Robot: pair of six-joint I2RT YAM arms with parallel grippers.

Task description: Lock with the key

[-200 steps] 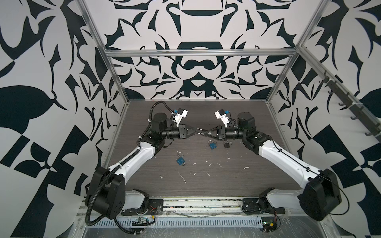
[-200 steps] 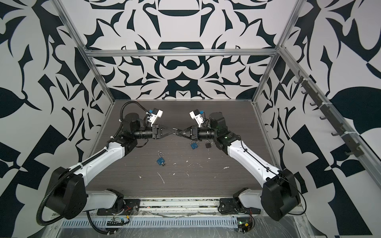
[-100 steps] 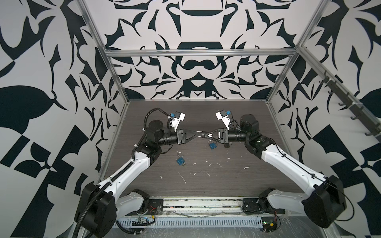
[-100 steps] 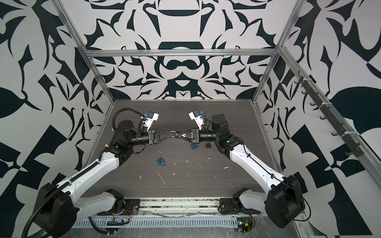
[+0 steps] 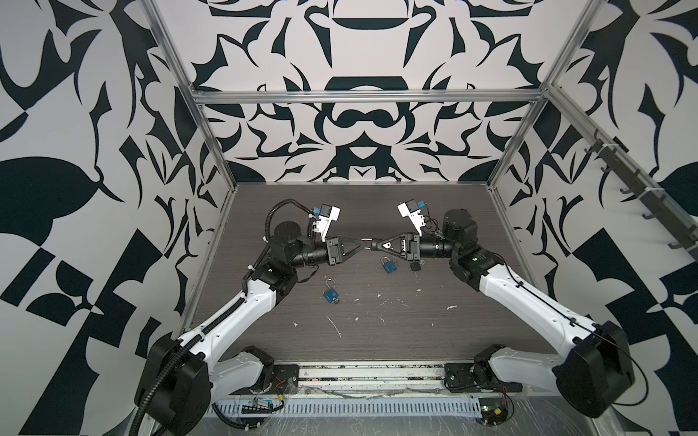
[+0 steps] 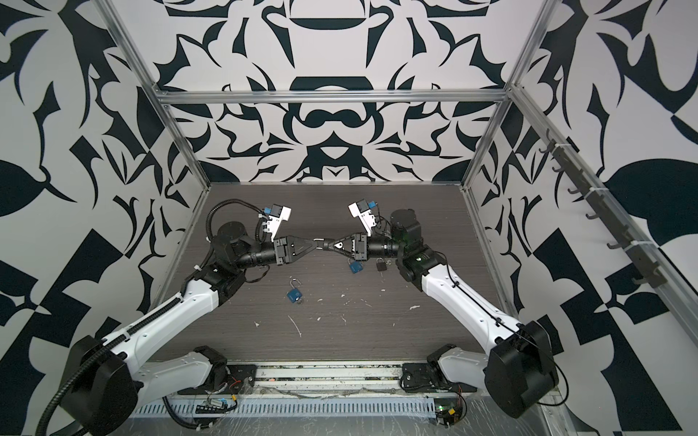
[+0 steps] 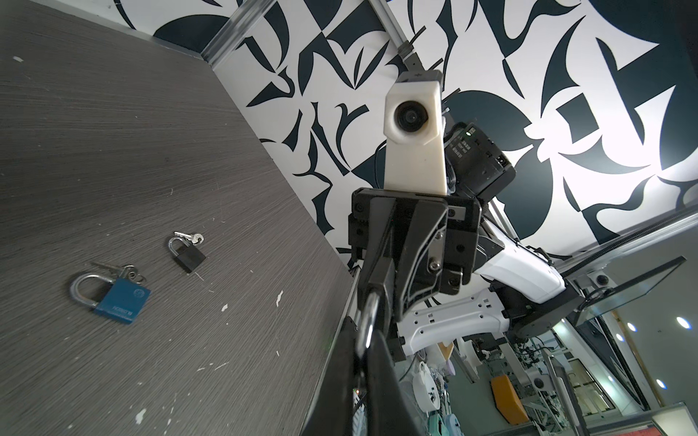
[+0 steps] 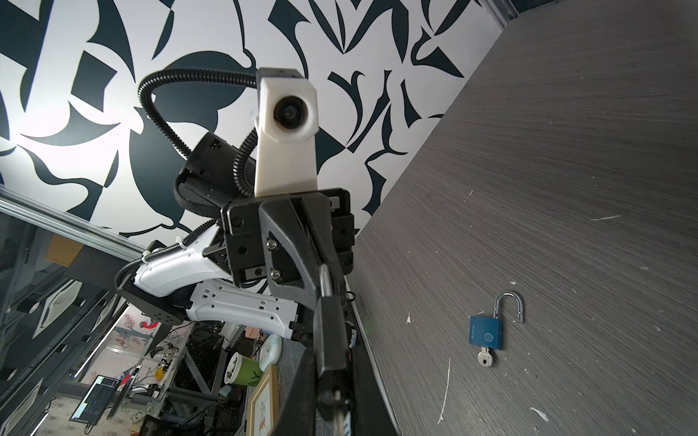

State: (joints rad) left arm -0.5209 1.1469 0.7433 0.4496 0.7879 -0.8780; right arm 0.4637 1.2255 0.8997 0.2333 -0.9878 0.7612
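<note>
The left gripper (image 5: pixel 358 247) reaches in from 9 o'clock, above the middle of the dark woodgrain bench (image 5: pixel 434 332), with its fingers pinched together on the silver shackle of the held padlock (image 5: pixel 368 241).

On the bench below it, at about 7 o'clock from the grip, lies an open blue padlock (image 5: pixel 329 295). Its shackle is swung loose and points to 12 o'clock. A silver key (image 8: pixel 484 358) sticks out of the opposite end. The writing along its body appears to read BLOSSOM.

The held padlock hangs in the air between the two grippers, clear of the bench. Its long axis lies level from 9 to 3 o'clock, with the shackle pointing to 9 and the black body (image 8: pixel 329 332) toward 3. I can read no marking on it.

The right gripper (image 5: pixel 376 246) comes in from 3 o'clock and is clamped on that black body. A small silver piece (image 5: pixel 385 245) shows between its fingers at the 3 o'clock end. It looks like a key head, though I cannot tell for sure.

Under the right gripper, at about 5 o'clock from the held padlock, a shut blue padlock (image 7: pixel 121 300) lies flat with keys on a ring (image 7: pixel 130 271) by its shackle. It seems to carry the same BLOSSOM lettering.

Just beside it at 3 o'clock, but apart, lies a small black padlock (image 7: pixel 187 256), shut, with a key (image 7: pixel 192 238) by its shackle.
</note>
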